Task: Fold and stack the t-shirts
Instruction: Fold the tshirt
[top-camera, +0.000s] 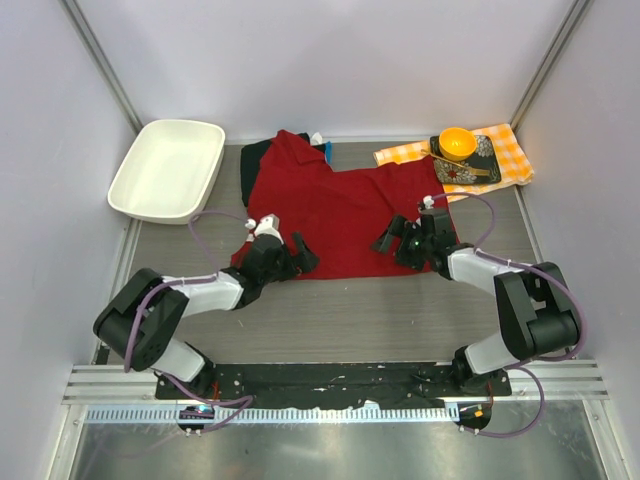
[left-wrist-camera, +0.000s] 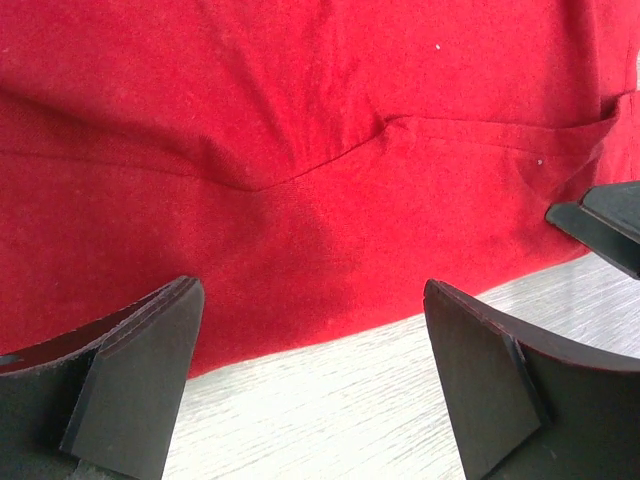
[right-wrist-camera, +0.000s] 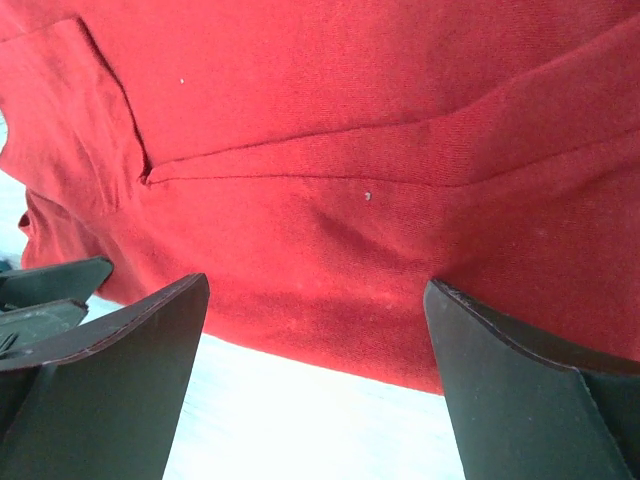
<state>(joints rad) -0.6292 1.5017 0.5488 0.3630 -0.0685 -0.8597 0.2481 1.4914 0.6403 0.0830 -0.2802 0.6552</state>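
A grey wood-grain surface (top-camera: 350, 320) is boxed in by plain pale walls: a back wall (top-camera: 340, 60), a left wall (top-camera: 40, 150) and a right wall (top-camera: 600, 150). Slanting metal posts (top-camera: 98, 60) mark the back corners. A ribbed aluminium rail (top-camera: 100, 385) and a shiny metal sheet (top-camera: 330, 450) run along the near edge. The light is soft and even.

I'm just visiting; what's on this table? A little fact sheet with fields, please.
Main item: red t-shirt, spread out mid-table
Left gripper: open, at shirt's near edge, left side
Right gripper: open, at shirt's near edge, right side
Behind shirt: black cloth partly showing
Far left: white tray
Far right: orange bowl on a dark plate, on checked cloth
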